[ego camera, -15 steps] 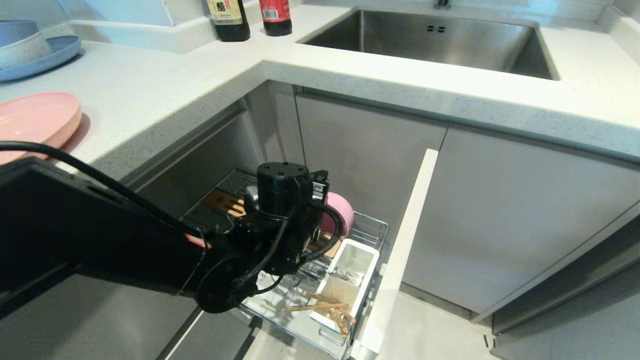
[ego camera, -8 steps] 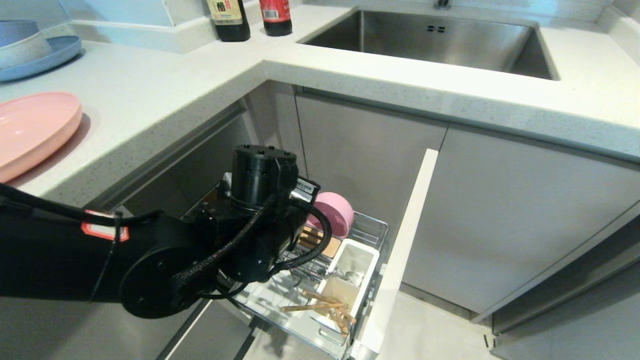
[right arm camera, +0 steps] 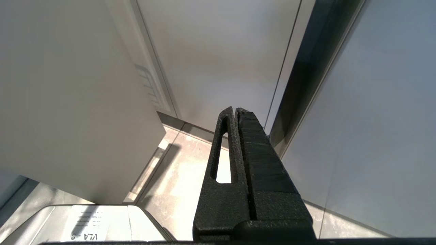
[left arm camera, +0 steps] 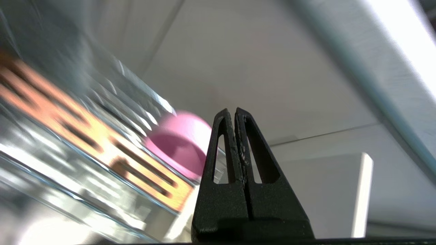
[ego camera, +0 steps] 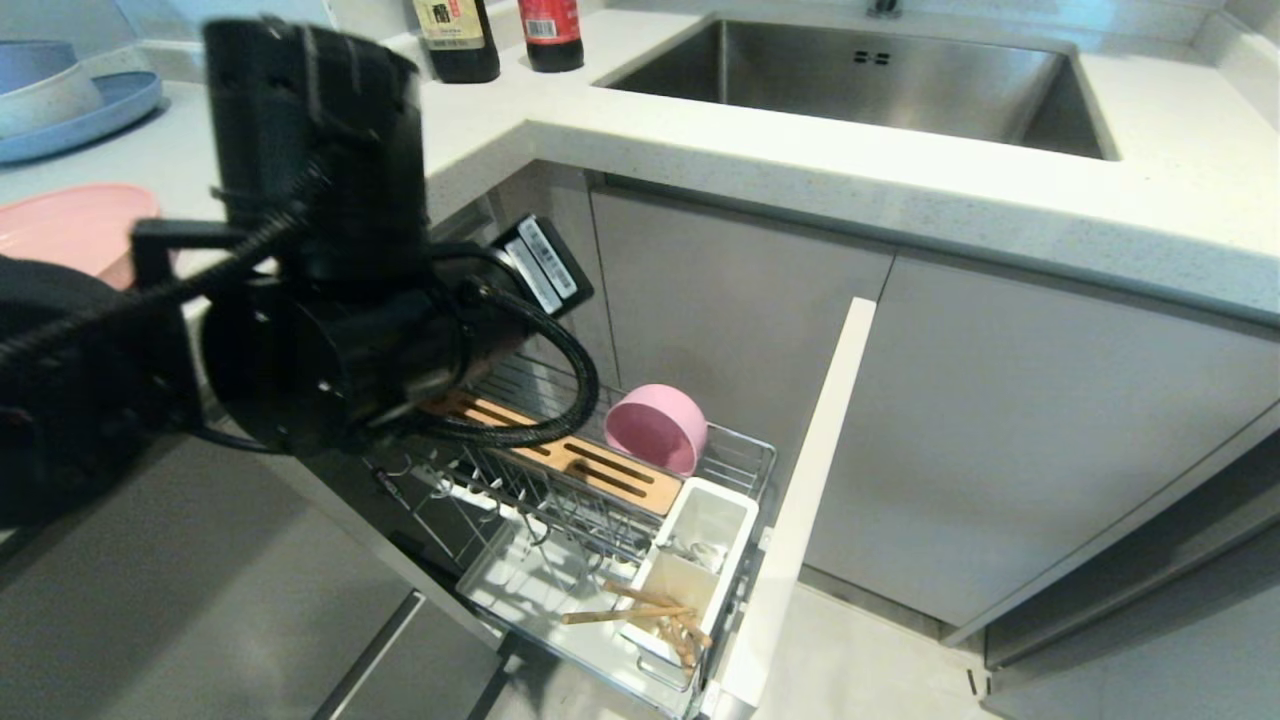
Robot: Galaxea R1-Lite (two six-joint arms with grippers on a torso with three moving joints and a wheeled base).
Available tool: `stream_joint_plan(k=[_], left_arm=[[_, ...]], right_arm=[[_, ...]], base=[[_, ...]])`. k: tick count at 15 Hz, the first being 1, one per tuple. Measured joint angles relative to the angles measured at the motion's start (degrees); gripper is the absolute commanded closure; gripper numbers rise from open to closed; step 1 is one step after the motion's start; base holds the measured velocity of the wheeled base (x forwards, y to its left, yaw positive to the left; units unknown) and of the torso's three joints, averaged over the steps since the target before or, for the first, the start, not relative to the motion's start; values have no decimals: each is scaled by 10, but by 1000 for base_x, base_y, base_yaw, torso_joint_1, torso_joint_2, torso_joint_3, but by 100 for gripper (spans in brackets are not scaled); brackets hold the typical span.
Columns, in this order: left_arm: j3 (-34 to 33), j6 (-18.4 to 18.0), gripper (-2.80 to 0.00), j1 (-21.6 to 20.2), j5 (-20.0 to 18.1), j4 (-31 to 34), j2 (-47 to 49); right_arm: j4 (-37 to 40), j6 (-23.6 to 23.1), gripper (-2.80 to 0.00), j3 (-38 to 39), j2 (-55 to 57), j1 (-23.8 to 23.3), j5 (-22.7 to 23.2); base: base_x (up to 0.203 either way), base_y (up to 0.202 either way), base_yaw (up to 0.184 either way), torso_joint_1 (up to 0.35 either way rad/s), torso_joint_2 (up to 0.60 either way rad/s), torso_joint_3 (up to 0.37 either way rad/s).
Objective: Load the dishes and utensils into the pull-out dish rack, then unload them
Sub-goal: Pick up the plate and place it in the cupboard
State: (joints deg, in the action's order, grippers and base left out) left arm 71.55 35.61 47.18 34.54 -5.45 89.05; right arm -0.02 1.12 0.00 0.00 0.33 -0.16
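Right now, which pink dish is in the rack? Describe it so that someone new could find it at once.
Below the counter, left of the sink, the wire rack is pulled out of the cabinet. At its back end, behind the slotted wooden strip, sits the pink bowl, tipped on its side. It is small and deep; the pink plate lies flat up on the counter.

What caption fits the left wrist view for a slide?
Left gripper, jaws shut and empty, above the rack, pink bowl just beyond.
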Motion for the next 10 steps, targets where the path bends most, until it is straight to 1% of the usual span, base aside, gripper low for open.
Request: stream_joint_plan(k=[4,6,8,9,10], left_arm=[[152,-128,0,-4,6,136,-40],[231,-180,0,-15,7,197,-49],[318,-224,0,-43,8,275,-53],[350,-252,0,-68,9,315,-56],[368,-287,0,-99,12,348,-62]], right_arm=[[0,0,0,0,0,0,0],[0,0,0,0,0,0,0],[0,0,0,0,0,0,0],[0,0,0,0,0,0,0],[0,0,0,0,0,0,0]], base=[[0,0,0,0,0,0],[0,0,0,0,0,0],[0,0,0,0,0,0],[0,0,0,0,0,0],[0,0,0,0,0,0]])
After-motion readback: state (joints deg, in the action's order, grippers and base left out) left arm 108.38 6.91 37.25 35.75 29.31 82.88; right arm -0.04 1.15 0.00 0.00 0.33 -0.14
